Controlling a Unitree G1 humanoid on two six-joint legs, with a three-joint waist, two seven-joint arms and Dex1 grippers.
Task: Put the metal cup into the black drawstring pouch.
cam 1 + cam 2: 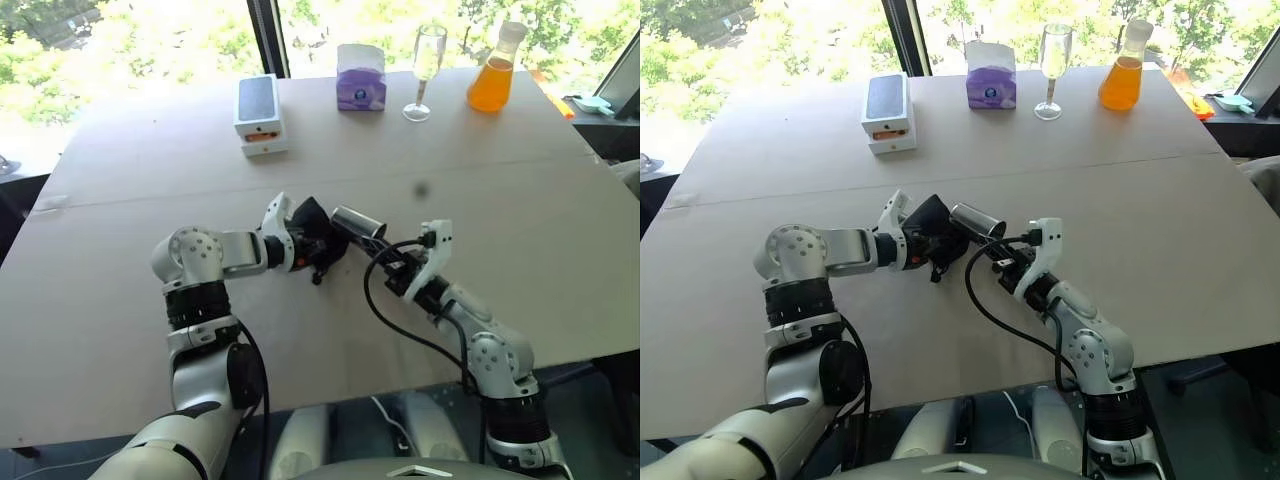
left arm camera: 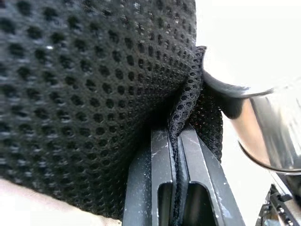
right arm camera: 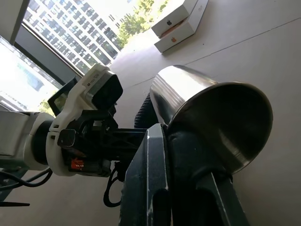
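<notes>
- Nearest to where the robot stands, both arms reach in over the near part of the table and meet above its middle.
- On the left arm, the left gripper has its two black fingers pressed flat together on a fold of the black drawstring pouch; the mesh edge is pinched between them.
- That pouch is down at the tabletop, held in the pinch as a dark bunch, with a bit of cord sticking out from it.
- On the right arm, the right gripper is clamped on the rim of the metal cup, one finger inside the mouth and one outside the wall, as the right wrist view shows.
- That cup lies tipped on its side in the air, base toward the pouch and open mouth toward the right gripper.
- Cup and pouch sit right up against each other; from the left wrist view the shiny wall looks to touch the mesh, but the cup is outside the fabric, not inside it.
- Beyond the pouch, toward the window, a white phone box sits on the far part of the table.
- Further along the far edge from that box stand a purple tissue pack, a clear stemmed wine glass and a flask of orange liquid, each apart from its neighbour and all well away from the pouch.
</notes>
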